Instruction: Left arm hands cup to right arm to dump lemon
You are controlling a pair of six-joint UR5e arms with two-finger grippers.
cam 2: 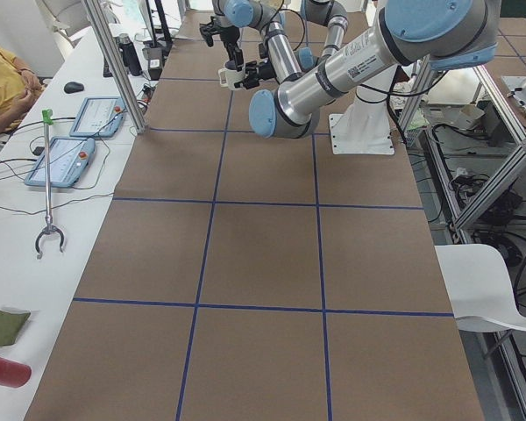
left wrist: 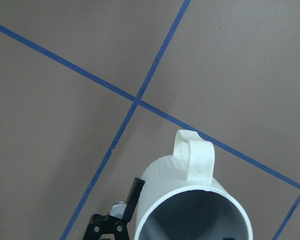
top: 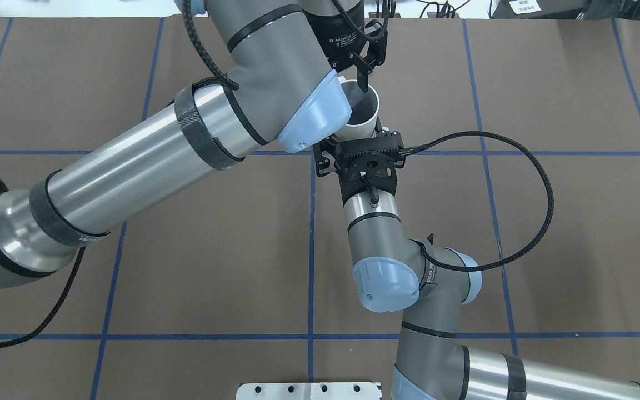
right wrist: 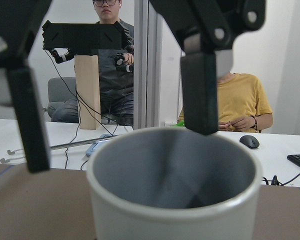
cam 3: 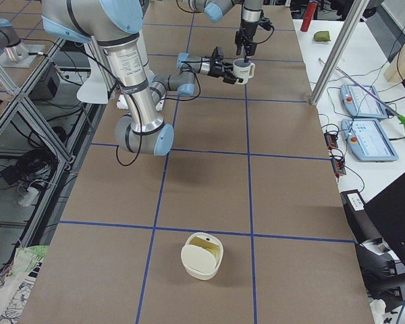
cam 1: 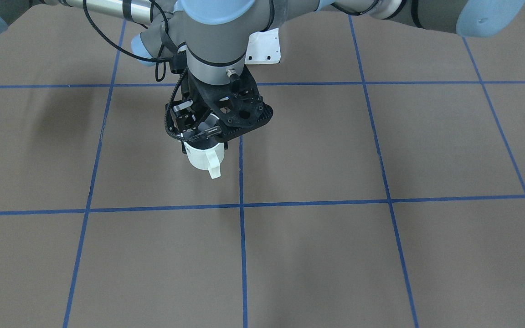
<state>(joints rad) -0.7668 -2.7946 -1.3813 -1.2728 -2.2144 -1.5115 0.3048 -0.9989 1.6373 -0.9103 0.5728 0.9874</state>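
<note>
The off-white cup (top: pixel 360 126) hangs upright in the air over the brown table, its squared handle (cam 1: pixel 214 167) pointing away from the robot. My right gripper (cam 3: pixel 231 71) reaches in level from the robot's side and is shut on the cup's body; one of its fingers (left wrist: pixel 135 196) lies against the wall. My left gripper (right wrist: pixel 115 150) hangs straight down over the mouth and is open. Its fingers (right wrist: pixel 26 125) straddle the rim, with a gap to the cup. The grey inside (right wrist: pixel 175 170) shows no lemon.
An off-white round container (cam 3: pixel 202 255) stands on the table toward the robot's right end. The right arm's black cable (top: pixel 542 211) loops out to the side. A white base plate (top: pixel 309 390) sits at the robot's edge. Operators and tablets (cam 3: pixel 368 142) line the far side.
</note>
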